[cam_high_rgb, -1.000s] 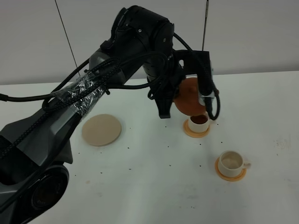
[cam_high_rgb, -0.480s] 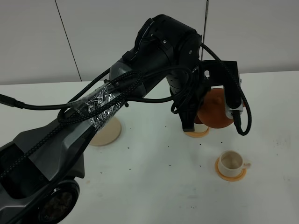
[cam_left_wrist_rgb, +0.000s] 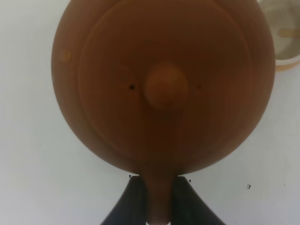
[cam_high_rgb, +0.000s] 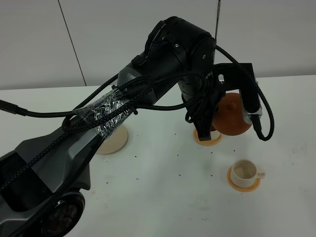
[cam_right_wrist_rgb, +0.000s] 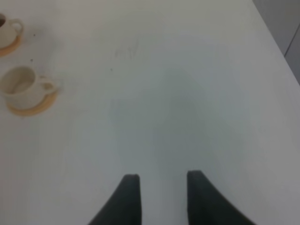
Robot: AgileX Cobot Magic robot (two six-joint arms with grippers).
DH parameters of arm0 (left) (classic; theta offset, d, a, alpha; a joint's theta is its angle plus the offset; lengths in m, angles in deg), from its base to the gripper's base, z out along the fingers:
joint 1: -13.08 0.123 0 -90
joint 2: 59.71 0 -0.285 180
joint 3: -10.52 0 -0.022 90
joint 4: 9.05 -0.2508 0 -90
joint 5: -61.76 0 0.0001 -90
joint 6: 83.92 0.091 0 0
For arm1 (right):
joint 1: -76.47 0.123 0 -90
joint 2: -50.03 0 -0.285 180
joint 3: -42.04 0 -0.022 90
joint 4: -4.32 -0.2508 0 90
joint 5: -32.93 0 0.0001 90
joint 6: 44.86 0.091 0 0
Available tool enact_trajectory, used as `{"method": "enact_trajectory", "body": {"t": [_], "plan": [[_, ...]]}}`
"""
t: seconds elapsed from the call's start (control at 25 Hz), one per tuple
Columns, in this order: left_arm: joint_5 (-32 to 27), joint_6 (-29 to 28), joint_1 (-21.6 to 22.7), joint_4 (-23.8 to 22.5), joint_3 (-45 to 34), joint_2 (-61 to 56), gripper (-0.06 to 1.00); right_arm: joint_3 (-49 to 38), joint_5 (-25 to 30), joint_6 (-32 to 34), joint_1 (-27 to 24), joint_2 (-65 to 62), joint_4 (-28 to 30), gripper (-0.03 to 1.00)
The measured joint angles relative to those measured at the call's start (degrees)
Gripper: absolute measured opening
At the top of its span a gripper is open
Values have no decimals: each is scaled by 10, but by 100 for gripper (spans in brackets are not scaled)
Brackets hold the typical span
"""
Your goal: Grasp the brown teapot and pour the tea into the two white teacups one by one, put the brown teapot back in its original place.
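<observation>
L gripper (cam_left_wrist_rgb: 159, 206): jaws pinched narrow on the loop handle (cam_left_wrist_rgb: 158, 192) of the teapot (cam_left_wrist_rgb: 164, 56), one dark finger (cam_left_wrist_rgb: 133, 204) each side of it, firm hold. L wrist cam looks straight down on the lid w/ the lid knob (cam_left_wrist_rgb: 166, 86) near centre, so the pot reads about level, not tipped. Spout not visible in any view.

High cam: pot hangs at the end of the L arm and looks clear of the table (cam_high_rgb: 163, 197). It's just right of the far coaster (cam_high_rgb: 207, 140), and up-left of the near cup (cam_high_rgb: 245, 171).

R gripper (cam_right_wrist_rgb: 161, 197): jaws apart, nothing between them, bare tabletop below. Out of the high cam's frame.

Cups:
- near cup upright on the near coaster (cam_high_rgb: 242, 186), pale inside, handle to the right in the high cam, apart from the pot.
- far cup (cam_right_wrist_rgb: 6, 29) on its coaster, mostly hidden behind the L gripper in the high cam. R wrist cam catches it at the frame edge w/ dark liquid (cam_right_wrist_rgb: 2, 20) inside.
- L wrist cam also has a cup at its frame edge, pale inside, on an orange coaster. Can't tell which one.

Saucer (cam_high_rgb: 116, 143): beige disc flat on the table, left of both cups, partly behind the L arm, well apart from the pot.
</observation>
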Motion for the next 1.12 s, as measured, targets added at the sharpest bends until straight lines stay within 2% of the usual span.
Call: {"method": "enact_trajectory", "body": {"t": [0.24,0.68,1.12], "plan": [[0,-5,0,0,-4,0,17,0,0,0,0,0,0,24],[-1,-5,0,-15,-108,-16,17,0,0,0,0,0,0,24],[-1,12,0,0,-121,-29,17,0,0,0,0,0,0,24]]}}
